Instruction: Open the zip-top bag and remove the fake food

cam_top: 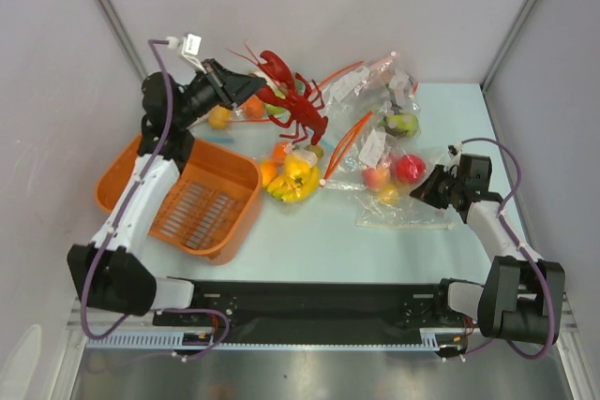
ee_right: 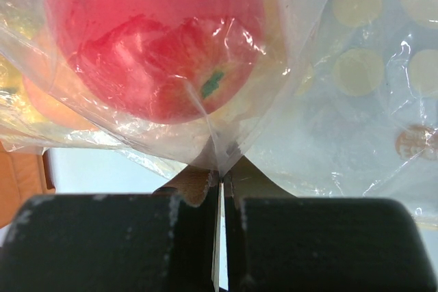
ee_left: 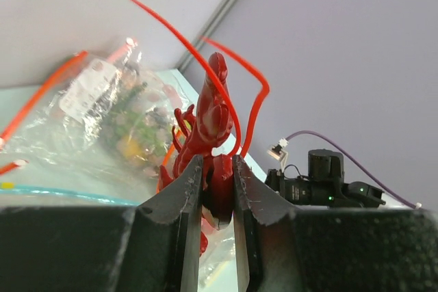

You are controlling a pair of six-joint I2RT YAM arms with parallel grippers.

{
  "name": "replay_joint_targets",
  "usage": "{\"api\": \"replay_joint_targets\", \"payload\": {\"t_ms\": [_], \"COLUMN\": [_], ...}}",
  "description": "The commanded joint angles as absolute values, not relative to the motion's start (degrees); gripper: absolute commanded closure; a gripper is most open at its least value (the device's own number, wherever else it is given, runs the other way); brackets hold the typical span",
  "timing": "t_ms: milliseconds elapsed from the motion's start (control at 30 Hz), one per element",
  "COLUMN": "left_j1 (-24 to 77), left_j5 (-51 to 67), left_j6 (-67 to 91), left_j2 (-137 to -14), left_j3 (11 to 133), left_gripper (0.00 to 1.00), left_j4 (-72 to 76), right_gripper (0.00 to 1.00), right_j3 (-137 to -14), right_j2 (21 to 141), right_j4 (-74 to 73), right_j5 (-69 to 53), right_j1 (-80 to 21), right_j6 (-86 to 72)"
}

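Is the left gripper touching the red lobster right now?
Touching. The left wrist view shows the left gripper closed on the lobster, both jaws pressed against its body with no gap.

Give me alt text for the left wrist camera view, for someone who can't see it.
The left pincer grips a glossy red toy lobster, its long antennae arcing upward. Behind it lies a crinkled clear plastic bag with an orange-red strip.

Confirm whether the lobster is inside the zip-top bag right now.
No, the lobster is clamped in the left gripper, out in the open and apart from the zip-top bag.
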State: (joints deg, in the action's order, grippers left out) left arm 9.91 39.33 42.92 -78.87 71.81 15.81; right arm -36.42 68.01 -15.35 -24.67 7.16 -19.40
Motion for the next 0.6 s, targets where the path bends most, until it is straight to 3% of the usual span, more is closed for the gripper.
{"api": "replay_joint_targets", "payload": {"t_ms": [0, 167, 400, 567], "left_j1": [8.18, 4.14, -6.48, -11.25], "left_j5": [40.17, 37.53, 22.08, 19.25], "left_j6": [39.03, 35.25, 28.04, 26.11], "left_j2": [-72.43, -63.55, -55.91, -49.75], "left_j3": [71.11, 69.78, 74.8, 70.76], "left_gripper": [1.0, 1.0, 1.0, 1.0], "left_j4": [11.01, 1.16, -31.24, -34.71], "right_gripper": [1.0, 1.0, 1.0, 1.0], "right_j3": [-37.0, -36.91, -36.91, -36.91], "right_j2": [67.24, 67.32, 67.68, 67.76], "right_j4": [-14.59, -14.59, -14.5, -14.41], "right_j5": [-24.61, -24.78, -25.31, -25.66], "right_j1": [7.47, 7.47, 7.38, 7.38], "right_j6": [-18.9, -18.9, -18.9, -18.98]}}
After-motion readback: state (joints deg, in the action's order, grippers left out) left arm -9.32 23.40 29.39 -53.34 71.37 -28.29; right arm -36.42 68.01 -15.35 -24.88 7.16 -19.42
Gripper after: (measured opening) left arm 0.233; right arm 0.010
